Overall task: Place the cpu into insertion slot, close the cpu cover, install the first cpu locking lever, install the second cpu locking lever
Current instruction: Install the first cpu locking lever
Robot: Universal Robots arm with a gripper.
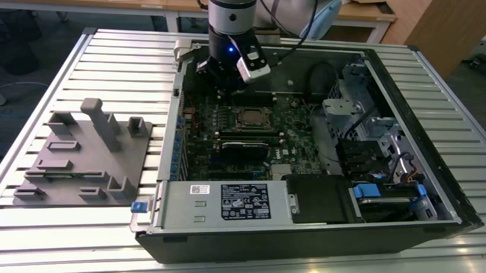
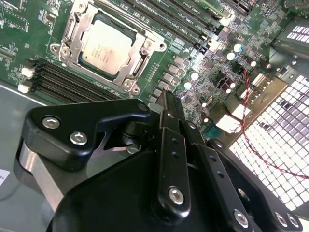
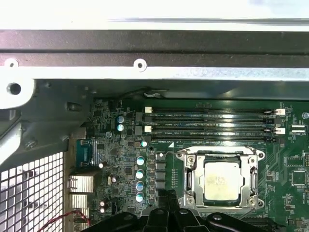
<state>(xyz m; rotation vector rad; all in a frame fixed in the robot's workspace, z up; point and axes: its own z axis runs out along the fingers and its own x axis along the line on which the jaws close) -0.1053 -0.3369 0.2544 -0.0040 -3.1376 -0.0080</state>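
Observation:
The cpu (image 2: 106,46) (image 3: 221,181) lies flat in the insertion slot (image 3: 188,198) on the green board, its dull metal top facing up. The silvery cpu cover (image 2: 136,66) (image 3: 191,175) lies flat around it, so the chip shows through the window. In the exterior view the cpu (image 1: 251,118) sits mid-board inside the open case. My gripper (image 1: 230,86) (image 2: 167,99) (image 3: 166,195) hovers over the board just beside the socket, on its far side in the exterior view. Its black fingers (image 2: 169,145) are shut together with nothing between them.
Long black memory slots (image 3: 212,125) (image 2: 72,79) run beside the socket. The case's metal wall (image 3: 145,72) and mesh grille (image 2: 280,125) stand close by. A power supply (image 1: 227,202) and drive bays (image 1: 379,142) crowd the case. A grey fixture (image 1: 83,159) rests at the exterior view's left.

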